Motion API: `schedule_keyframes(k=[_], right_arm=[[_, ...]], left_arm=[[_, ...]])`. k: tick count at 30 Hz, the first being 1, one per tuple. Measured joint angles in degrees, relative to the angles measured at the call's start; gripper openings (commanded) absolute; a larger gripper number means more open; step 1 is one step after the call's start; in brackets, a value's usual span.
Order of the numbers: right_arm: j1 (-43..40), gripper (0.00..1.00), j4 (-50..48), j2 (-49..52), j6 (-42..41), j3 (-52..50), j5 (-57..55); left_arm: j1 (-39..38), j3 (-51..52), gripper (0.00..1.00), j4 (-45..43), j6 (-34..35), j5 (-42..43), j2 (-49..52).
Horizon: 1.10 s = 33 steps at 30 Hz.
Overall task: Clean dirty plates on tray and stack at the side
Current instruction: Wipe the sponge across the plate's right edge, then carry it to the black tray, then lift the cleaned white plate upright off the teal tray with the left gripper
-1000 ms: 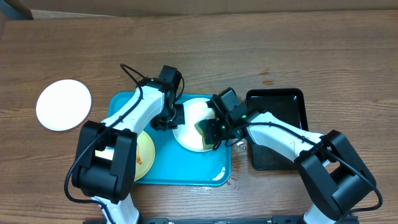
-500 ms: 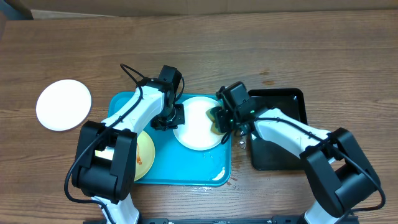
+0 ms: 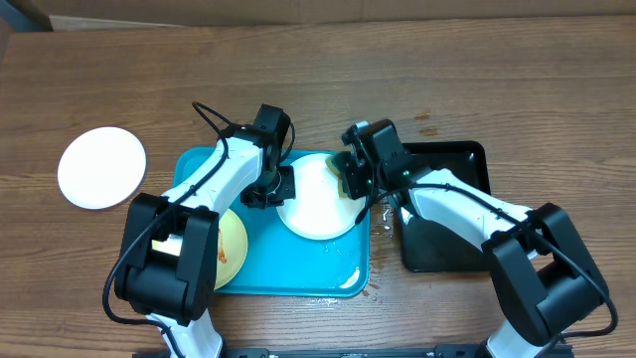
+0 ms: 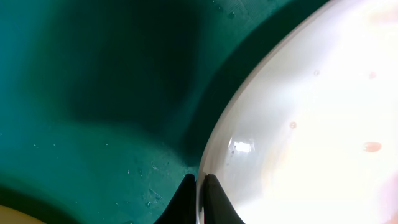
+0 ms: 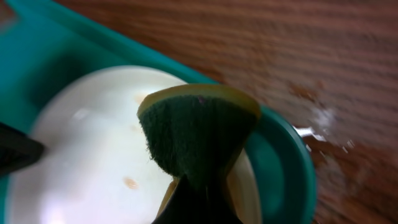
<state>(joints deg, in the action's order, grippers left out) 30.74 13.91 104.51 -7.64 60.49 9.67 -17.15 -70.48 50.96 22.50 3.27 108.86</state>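
currently the wooden table [image 3: 497,89] carries the cyan tray [image 3: 298,280], with a black tray [image 3: 467,169] just beside it on the right. two plates sit on the cyan tray: the white plate [image 3: 313,207] in its upper right part and the yellow plate [image 3: 232,249] at the lower left, half hidden under the left arm. a third one, the side plate [image 3: 101,167], lies on bare table well to the left and looks clean. left gripper [image 4: 200,190] is clamped on the left rim of the white plate, thin edge pinched between the tips. right gripper [image 5: 198,200] is clamped on the green-and-yellow sponge [image 5: 196,134], which sits at the plate's upper right edge; contact cannot be told. faint brown smears [image 5: 130,183] show on the plate, so scrubbing is judged unfinished. risks, by judgement: the rim pinch is narrow and the surface looks wet, so a hard wipe could twist the plate out of the tips or slide it against the tray wall. the sponge is right at the edge, so a stroke could run off the rim and miss the smears. a wet patch [image 5: 320,118] on the table suggests more water may spill over the tray edge
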Motion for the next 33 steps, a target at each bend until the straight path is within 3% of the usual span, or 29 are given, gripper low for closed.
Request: schedule_keyframes(k=[7, 14, 23, 33], right_arm=[[-0.28, 0.04, 2.54, -0.11, 0.15, 6.14, 14.23], [-1.20, 0.04, 15.15, -5.27, 0.20, 8.22, 20.59], [-14.45, 0.04, 42.34, -11.17, 0.15, 8.90, 10.67], [-22.23, 0.04, 39.95, -11.21, -1.86, 1.11, -1.03]], left_arm=[[0.00, 0.00, 0.04, 0.00, -0.02, -0.04, 0.00], [0.00, 0.00, 0.04, 0.00, -0.35, -0.07, 0.00], [0.00, -0.07, 0.04, 2.01, -1.57, -2.40, -0.24], [0.00, -0.13, 0.04, 5.20, -1.73, -12.57, -12.00]])
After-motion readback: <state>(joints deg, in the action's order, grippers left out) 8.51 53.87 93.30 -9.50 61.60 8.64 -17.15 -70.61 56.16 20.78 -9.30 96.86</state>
